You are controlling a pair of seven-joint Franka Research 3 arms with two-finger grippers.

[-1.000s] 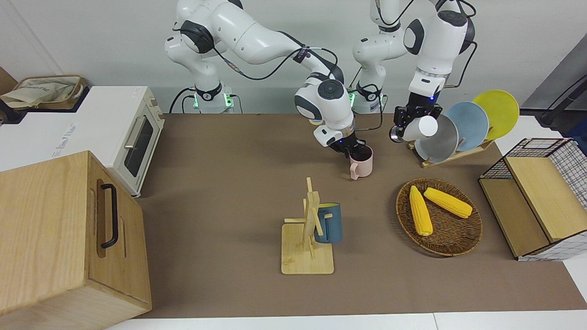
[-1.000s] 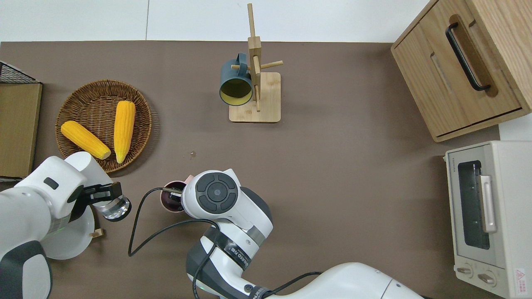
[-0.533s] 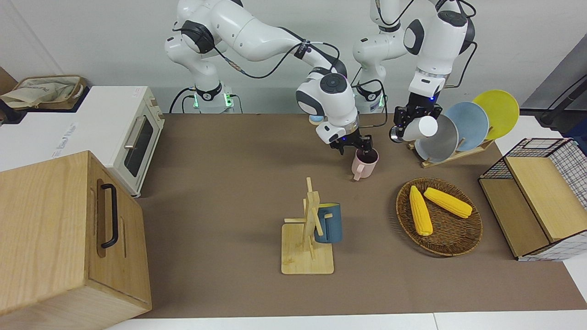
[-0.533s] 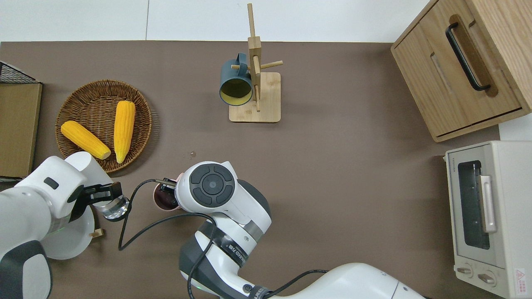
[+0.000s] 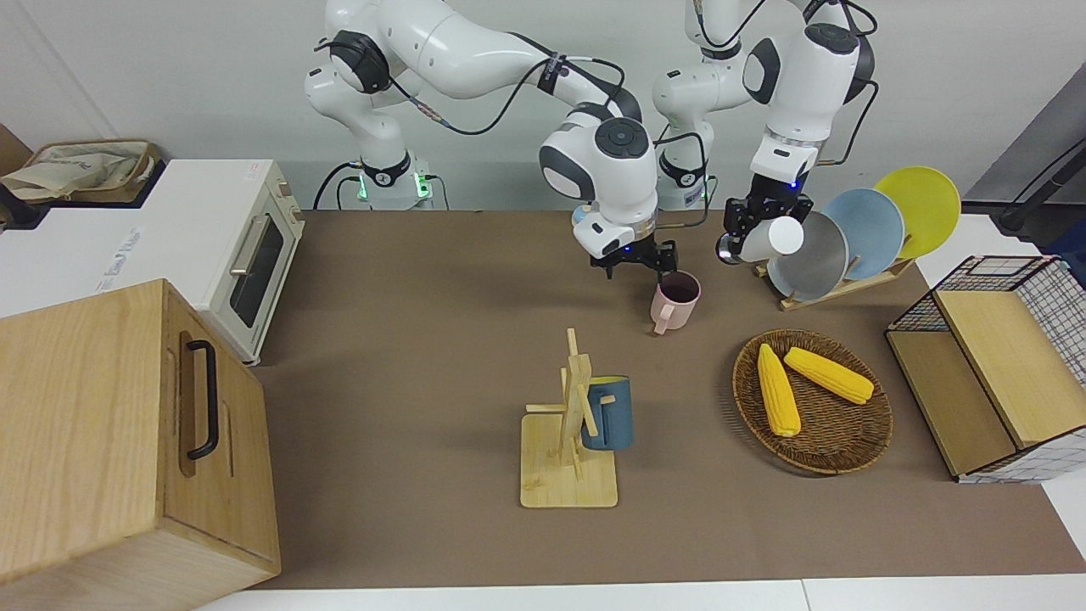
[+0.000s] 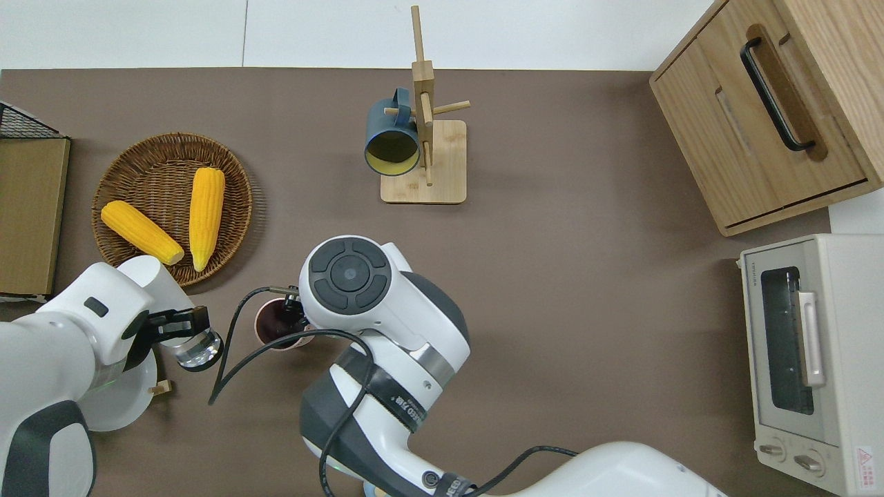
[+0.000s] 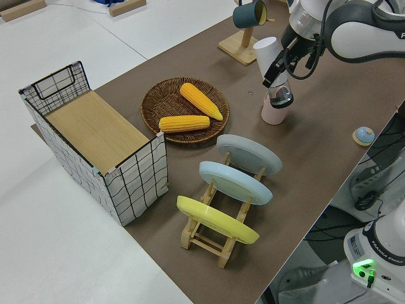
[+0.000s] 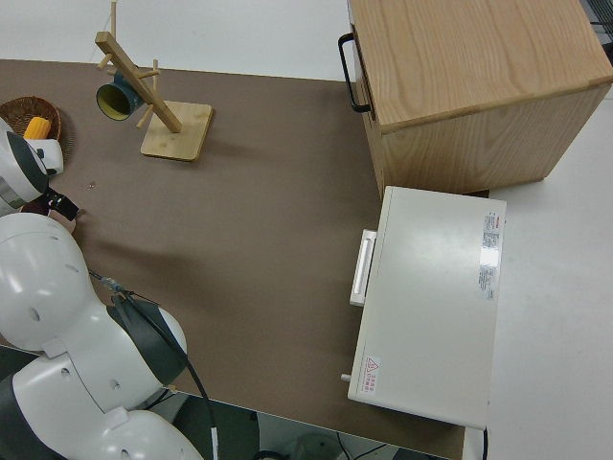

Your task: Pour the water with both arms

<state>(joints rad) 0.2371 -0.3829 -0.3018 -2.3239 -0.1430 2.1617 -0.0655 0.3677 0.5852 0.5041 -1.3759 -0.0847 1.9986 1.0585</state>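
Note:
A pink mug (image 5: pixel 674 301) with a dark inside stands on the brown table; it also shows in the overhead view (image 6: pixel 280 324) and the left side view (image 7: pixel 273 114). My right gripper (image 5: pixel 634 261) is open and hangs just above the mug's rim, on the side toward the right arm's end; in the overhead view its wrist hides it. My left gripper (image 5: pixel 736 242) is shut on a white container with a clear end (image 6: pixel 197 348) and holds it tilted in the air over the table between the mug and the plate rack (image 5: pixel 848 242). The container (image 7: pixel 280 96) is close to the mug.
A wooden mug tree with a blue mug (image 5: pixel 607 413) stands farther from the robots. A wicker basket (image 5: pixel 836 450) holds two corn cobs. A wire crate (image 5: pixel 993 365) stands at the left arm's end; a toaster oven (image 5: pixel 246 255) and a wooden cabinet (image 5: pixel 127 433) at the right arm's end.
My right gripper carried the pink mug a little toward the left arm's end, let go of it and rose. The left gripper with the container shifted slightly.

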